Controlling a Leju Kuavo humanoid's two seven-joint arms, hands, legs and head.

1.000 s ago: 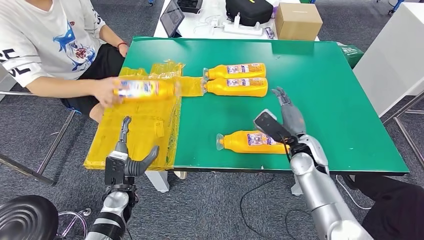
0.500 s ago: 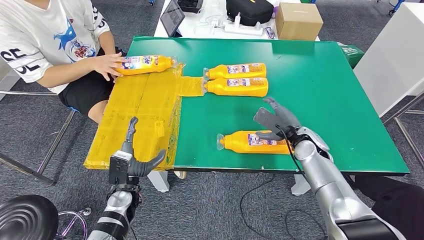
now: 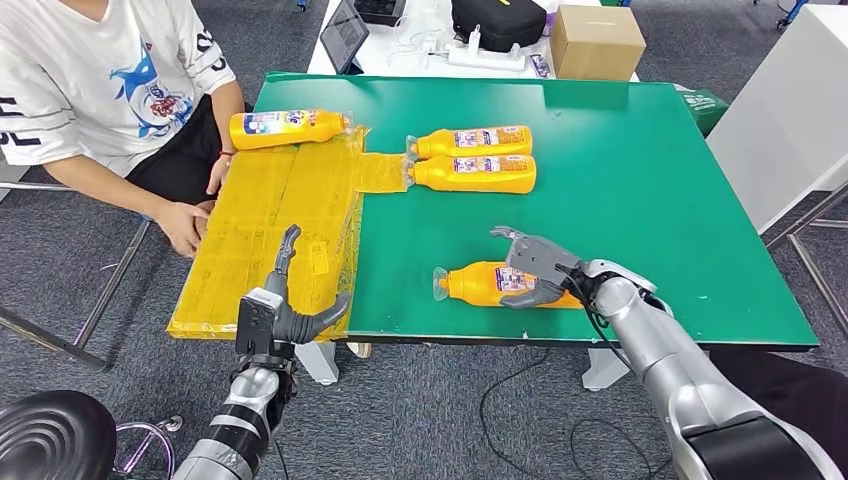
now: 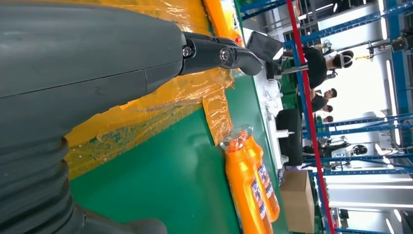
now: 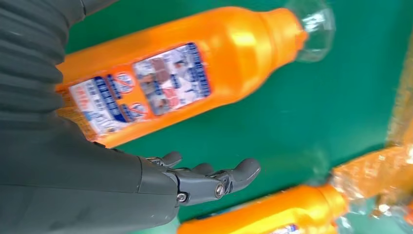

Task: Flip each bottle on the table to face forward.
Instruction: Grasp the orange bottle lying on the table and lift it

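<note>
My right hand (image 3: 531,266) curved open over the near orange plastic bottle (image 3: 492,284), not gripping, ready to roll it label-forward.

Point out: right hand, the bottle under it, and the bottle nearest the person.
right hand (image 3: 535,262), head view, on the back of the hand.
near bottle (image 3: 478,284), head view, on the orange body left of the label.
far-left bottle (image 3: 285,128), head view, on the label at mid-body.
</note>
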